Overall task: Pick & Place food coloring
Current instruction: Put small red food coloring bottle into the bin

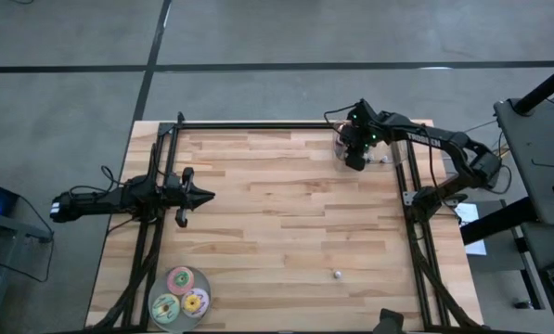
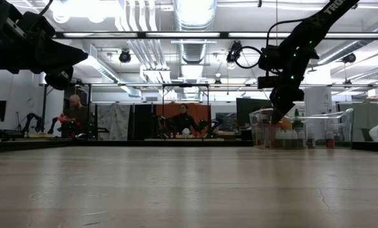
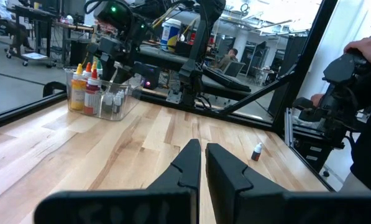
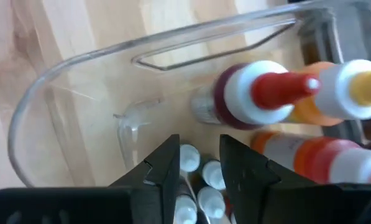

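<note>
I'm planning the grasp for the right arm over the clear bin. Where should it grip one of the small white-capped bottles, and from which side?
By the cap, from straight above. The small bottles stand upright, packed together in the clear bin, beside taller bottles, so probably only their caps are reachable. The right gripper hangs above them, jaws slightly apart.

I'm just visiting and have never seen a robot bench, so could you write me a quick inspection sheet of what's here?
Surface: wooden table, mostly bare.
Job's things: small white-capped bottles in a clear bin at the far right corner; one lone bottle near the front.
Clutter: taller squeeze bottles in the bin; three round discs.
Grippers: right gripper open over the small bottles; left gripper waits, fingers nearly closed.
Cables: wire loops on the right arm.
Surroundings: people seated at benches.
</note>
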`<move>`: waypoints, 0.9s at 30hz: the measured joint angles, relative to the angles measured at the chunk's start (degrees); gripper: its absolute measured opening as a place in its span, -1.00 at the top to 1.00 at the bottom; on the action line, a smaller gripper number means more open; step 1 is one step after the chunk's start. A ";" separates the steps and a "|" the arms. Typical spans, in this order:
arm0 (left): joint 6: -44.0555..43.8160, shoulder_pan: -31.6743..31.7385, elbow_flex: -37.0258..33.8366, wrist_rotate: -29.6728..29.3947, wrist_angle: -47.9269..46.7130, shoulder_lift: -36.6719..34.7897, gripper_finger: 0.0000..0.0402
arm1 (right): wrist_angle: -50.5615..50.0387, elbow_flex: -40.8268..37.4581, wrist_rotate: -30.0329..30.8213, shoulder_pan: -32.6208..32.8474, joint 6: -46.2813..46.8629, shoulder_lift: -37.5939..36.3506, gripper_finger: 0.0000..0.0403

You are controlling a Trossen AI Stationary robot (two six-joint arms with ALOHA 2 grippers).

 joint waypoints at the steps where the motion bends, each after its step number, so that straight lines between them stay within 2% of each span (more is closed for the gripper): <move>1: 0.01 0.00 0.00 0.00 -0.01 -0.01 1.00 | -0.36 0.22 0.74 0.00 0.00 -0.17 0.47; 10: -0.01 0.00 -0.01 -0.01 0.01 0.01 1.00 | -4.46 1.47 3.95 0.02 -0.46 -4.23 0.42; 20: 0.00 0.00 -0.01 0.01 0.00 0.00 1.00 | -10.18 1.46 4.10 0.89 1.29 -12.56 0.48; 27: -0.01 0.00 0.01 0.01 0.00 0.01 1.00 | -14.06 1.33 3.47 5.44 1.41 -17.18 0.43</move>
